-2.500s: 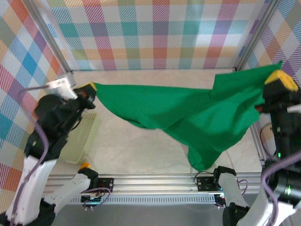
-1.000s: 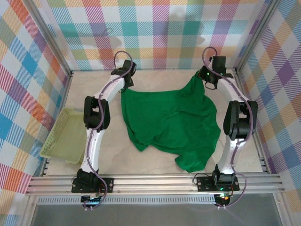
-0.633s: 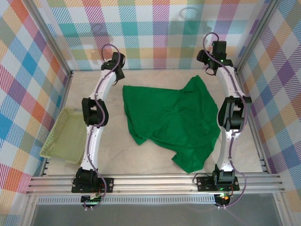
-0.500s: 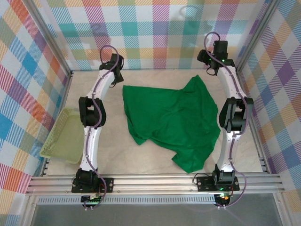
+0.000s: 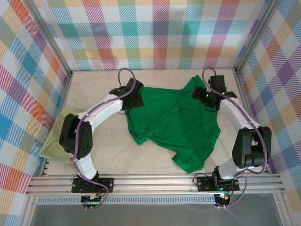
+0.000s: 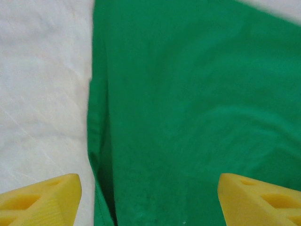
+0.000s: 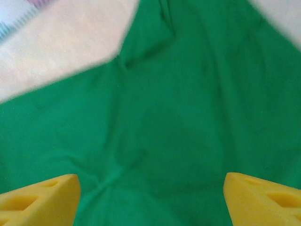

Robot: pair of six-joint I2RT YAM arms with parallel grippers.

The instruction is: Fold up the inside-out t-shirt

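Two open, empty grippers hover over the green inside-out t-shirt, which lies rumpled on the table. Directly below the left gripper is its far-left edge; below the right gripper, its far-right corner.

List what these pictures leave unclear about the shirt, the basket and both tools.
- Top view: the left tool covers the far-left corner of the t-shirt, and the right tool part of its right side.
- Top view: the left arm's elbow hides much of the basket.
- Both wrist views: the bottom edge cuts off the yellow fingers.
- Right wrist view: blurred, so seams or a label cannot be told.
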